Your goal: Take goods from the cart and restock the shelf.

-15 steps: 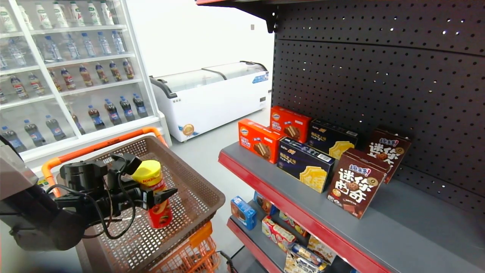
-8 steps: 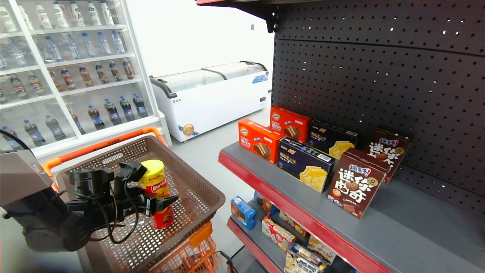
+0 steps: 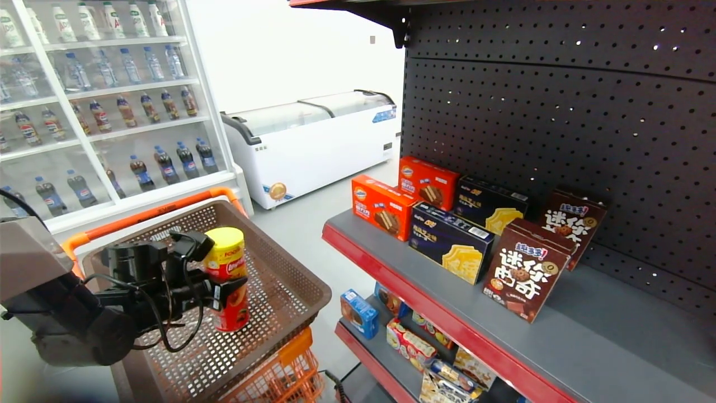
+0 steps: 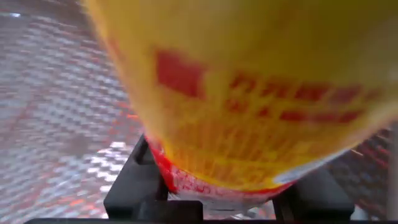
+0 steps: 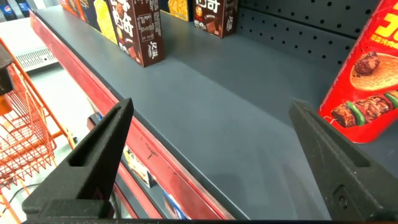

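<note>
Gripping a can (image 3: 228,254) with a yellow lid, the left claw (image 3: 215,268) is closed on its sides; the can stands nearly upright inside the brown basket (image 3: 274,263) of the cart. The right claw (image 5: 214,162) is wide apart and holds nothing, above the grey shelf (image 5: 217,106), where a second can (image 5: 367,74), red, stands near it. Boxes (image 3: 447,240) stand farther along the shelf.

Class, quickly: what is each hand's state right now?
Left hand: closed, holding the chip can.
Right hand: open, empty.
</note>
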